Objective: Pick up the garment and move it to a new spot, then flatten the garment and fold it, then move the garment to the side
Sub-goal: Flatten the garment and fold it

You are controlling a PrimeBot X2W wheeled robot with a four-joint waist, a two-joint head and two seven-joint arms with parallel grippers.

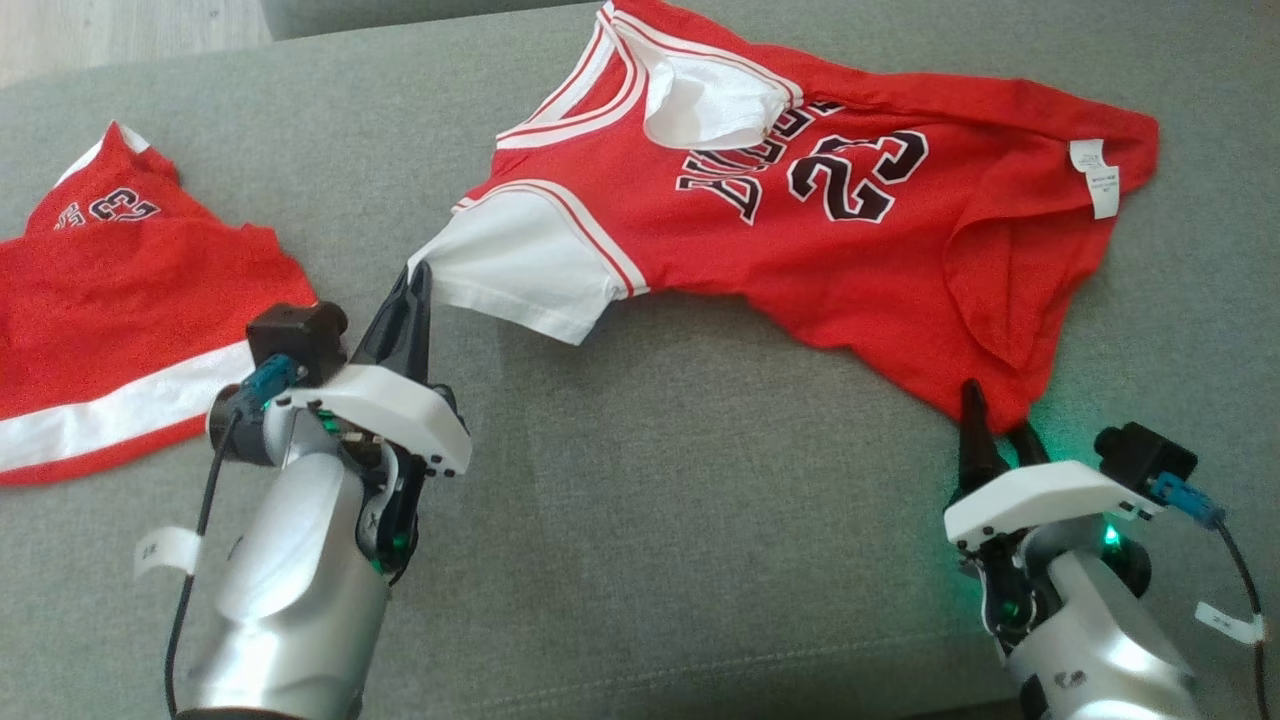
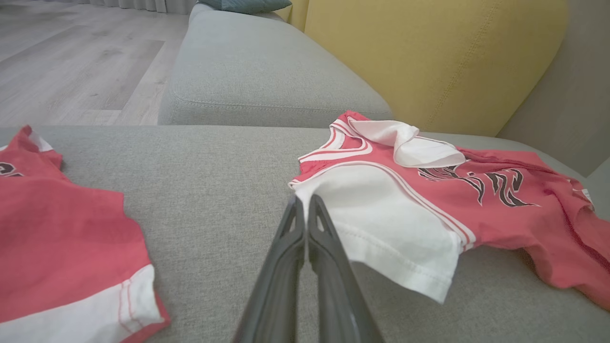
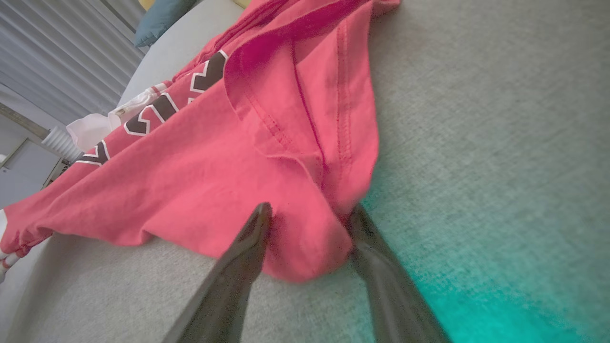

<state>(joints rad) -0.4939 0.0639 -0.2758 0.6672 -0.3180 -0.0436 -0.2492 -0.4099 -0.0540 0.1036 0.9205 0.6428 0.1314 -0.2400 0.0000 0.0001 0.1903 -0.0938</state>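
The garment (image 1: 850,260) is a red jersey with white sleeves and black number print, lying crumpled on the grey sofa seat (image 1: 650,500). My left gripper (image 1: 418,272) is shut on the corner of its white sleeve (image 2: 381,224), which is drawn to a point at the fingertips (image 2: 304,202). My right gripper (image 1: 995,410) is open at the garment's near red hem corner. In the right wrist view its two dark fingers straddle that bunched corner (image 3: 305,247), with the right gripper (image 3: 310,209) not closed on the cloth.
A second red-and-white garment (image 1: 120,300) lies flat at the left of the seat. A yellow backrest (image 2: 429,47) rises behind the jersey, and another grey cushion (image 2: 262,71) and wooden floor (image 2: 71,57) lie beyond. A green glow tints the fabric by my right wrist.
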